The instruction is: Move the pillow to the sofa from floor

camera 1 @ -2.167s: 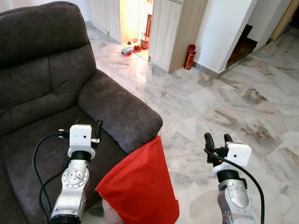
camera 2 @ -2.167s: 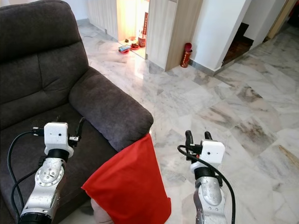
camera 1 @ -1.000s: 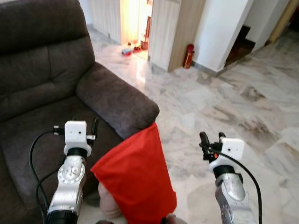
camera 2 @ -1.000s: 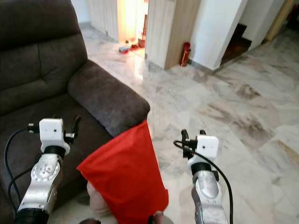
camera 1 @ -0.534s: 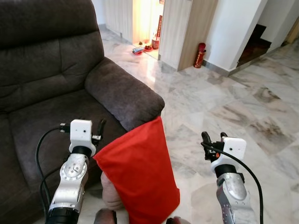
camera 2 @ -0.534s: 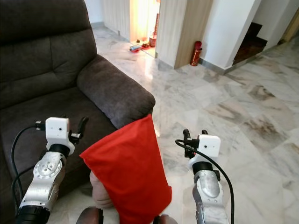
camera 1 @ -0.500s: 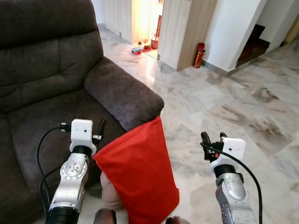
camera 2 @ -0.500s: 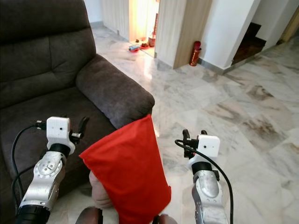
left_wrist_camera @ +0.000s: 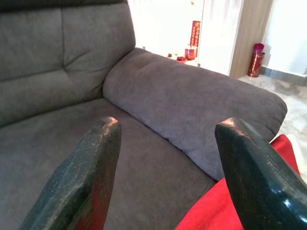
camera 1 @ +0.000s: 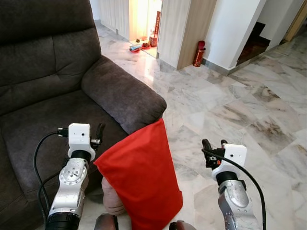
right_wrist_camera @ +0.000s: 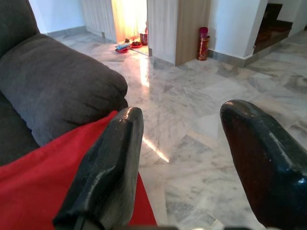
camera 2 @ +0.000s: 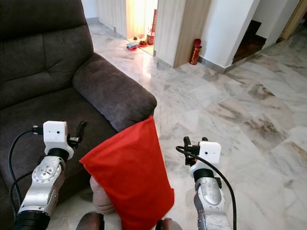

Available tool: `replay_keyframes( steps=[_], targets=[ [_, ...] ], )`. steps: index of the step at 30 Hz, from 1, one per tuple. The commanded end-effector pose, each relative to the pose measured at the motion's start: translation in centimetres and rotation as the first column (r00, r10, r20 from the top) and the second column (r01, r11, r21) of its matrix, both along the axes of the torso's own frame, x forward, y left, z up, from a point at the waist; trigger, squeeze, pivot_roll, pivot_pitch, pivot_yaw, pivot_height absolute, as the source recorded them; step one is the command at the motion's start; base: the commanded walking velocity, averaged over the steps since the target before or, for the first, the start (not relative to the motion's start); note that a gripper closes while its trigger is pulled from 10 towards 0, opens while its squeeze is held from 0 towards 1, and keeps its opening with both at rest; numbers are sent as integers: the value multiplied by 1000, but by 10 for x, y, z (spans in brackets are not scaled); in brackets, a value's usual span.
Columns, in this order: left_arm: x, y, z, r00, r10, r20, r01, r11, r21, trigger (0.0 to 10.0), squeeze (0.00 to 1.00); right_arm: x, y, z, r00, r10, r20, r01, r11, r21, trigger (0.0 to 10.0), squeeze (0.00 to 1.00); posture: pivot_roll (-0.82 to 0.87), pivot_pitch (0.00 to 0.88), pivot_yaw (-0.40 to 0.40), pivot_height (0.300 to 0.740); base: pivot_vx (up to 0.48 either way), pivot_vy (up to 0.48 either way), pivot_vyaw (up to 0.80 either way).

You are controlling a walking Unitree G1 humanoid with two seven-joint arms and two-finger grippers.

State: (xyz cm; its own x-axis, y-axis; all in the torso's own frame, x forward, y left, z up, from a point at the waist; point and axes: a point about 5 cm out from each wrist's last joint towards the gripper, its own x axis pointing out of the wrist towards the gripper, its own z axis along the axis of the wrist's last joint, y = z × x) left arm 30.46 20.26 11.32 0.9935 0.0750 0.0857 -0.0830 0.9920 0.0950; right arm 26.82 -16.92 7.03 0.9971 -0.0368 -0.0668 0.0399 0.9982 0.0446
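Red pillow [camera 1: 141,179] at lower centre leans on the sofa [camera 1: 53,86] front; left gripper [left_wrist_camera: 165,158] and right gripper [right_wrist_camera: 187,158] flank it, fingers apart, likely ready to clasp.

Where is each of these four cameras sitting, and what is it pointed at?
Left eye view: on the head, looking down at the red pillow between both silver arms.
Right eye view: beside it, same scene, with the sofa.
Left wrist view: looks along the open left claw at the sofa's armrest.
Right wrist view: looks along the open right claw over marble floor.
All four share the pillow.
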Motion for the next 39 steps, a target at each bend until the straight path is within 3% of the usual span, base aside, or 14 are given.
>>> replay_keyframes(
  steps=[1, 24, 39],
  targets=[
    [1, 2, -6, 999, 19, -32, -19, 1000, -20, 10000, 0, 1, 0, 2, 1000, 12, 4, -12, 1000, -2, 10000, 0, 26, 0, -91, 597, 0, 0, 0],
    [5, -1, -8, 998, 15, -57, -20, 996, -91, 10000, 0, 1, 7, 4, 996, 88, 10, -88, 996, -19, 10000, 0, 25, 0, -96, 584, 0, 0, 0],
    [6, -5, -11, 998, -4, -70, -3, 994, -109, 10000, 0, -1, 9, 4, 994, 104, 15, -104, 994, -21, 10000, 0, 20, 0, -95, 584, 48, 0, 672]
  ],
)
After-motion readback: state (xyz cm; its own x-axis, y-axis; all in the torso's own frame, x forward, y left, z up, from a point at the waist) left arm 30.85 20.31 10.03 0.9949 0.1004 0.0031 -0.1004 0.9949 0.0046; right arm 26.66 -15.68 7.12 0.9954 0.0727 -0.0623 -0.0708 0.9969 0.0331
